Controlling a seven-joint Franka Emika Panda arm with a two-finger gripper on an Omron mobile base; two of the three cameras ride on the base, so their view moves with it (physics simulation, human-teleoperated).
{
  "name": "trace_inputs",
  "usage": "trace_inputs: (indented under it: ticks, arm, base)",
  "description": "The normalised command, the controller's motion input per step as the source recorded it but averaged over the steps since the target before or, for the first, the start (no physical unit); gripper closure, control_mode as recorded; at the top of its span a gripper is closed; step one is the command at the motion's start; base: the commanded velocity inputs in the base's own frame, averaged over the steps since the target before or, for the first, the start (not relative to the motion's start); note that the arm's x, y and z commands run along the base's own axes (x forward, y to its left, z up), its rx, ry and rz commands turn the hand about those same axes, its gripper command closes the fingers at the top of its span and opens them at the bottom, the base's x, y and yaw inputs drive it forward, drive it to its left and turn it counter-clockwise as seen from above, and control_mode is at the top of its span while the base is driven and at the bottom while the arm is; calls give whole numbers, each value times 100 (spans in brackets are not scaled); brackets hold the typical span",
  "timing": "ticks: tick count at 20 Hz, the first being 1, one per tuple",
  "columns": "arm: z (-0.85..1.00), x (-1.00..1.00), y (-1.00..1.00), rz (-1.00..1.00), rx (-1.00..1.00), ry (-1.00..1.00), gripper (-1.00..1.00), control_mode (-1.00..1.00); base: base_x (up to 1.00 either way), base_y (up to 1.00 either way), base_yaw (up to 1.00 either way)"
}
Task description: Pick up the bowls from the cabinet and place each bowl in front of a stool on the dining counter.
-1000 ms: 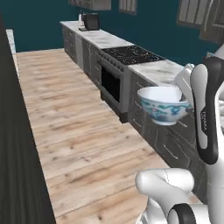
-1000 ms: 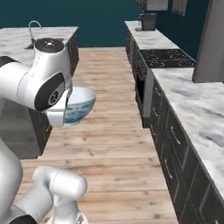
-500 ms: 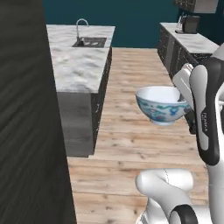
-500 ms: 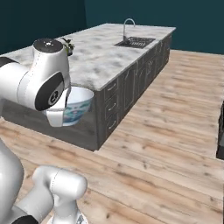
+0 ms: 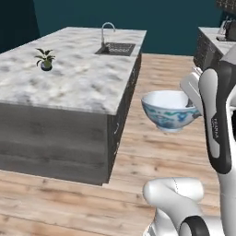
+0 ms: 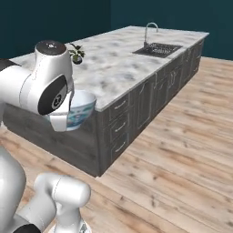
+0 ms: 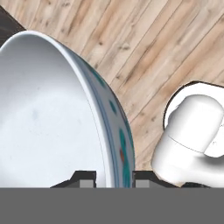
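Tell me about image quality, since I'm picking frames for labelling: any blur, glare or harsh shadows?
Left base view: even light, the white bowl slightly soft. Right base view: flat shading on the dining counter, no glare. Hand view: bowl rim sharp between the claw tips; no strong shadows.

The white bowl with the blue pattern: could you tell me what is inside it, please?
The white bowl looks empty: its plain white inside shows in the hand view, held at the rim by the gripper. The bowl's lowest part is cut off there.
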Motion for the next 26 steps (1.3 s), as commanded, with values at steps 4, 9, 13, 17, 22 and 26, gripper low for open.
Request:
trace_inputs:
  ticks: [4,9,13,17,22,26]
  arm:
    - [0,0,0,0,0,0,100,100]
    - [0,0,0,0,0,0,100,100]
    - [0,0,0,0,0,0,100,100]
    - [0,0,0,0,0,0,100,100]
    - [0,0,0,0,0,0,100,100]
    - [0,0,0,0,0,0,100,100]
  base:
    - [100,10,37]
    - [100,26,36]
    - [100,57,30]
    - [94,92,4]
    - [54,100,-22]
    - [30,100,-45]
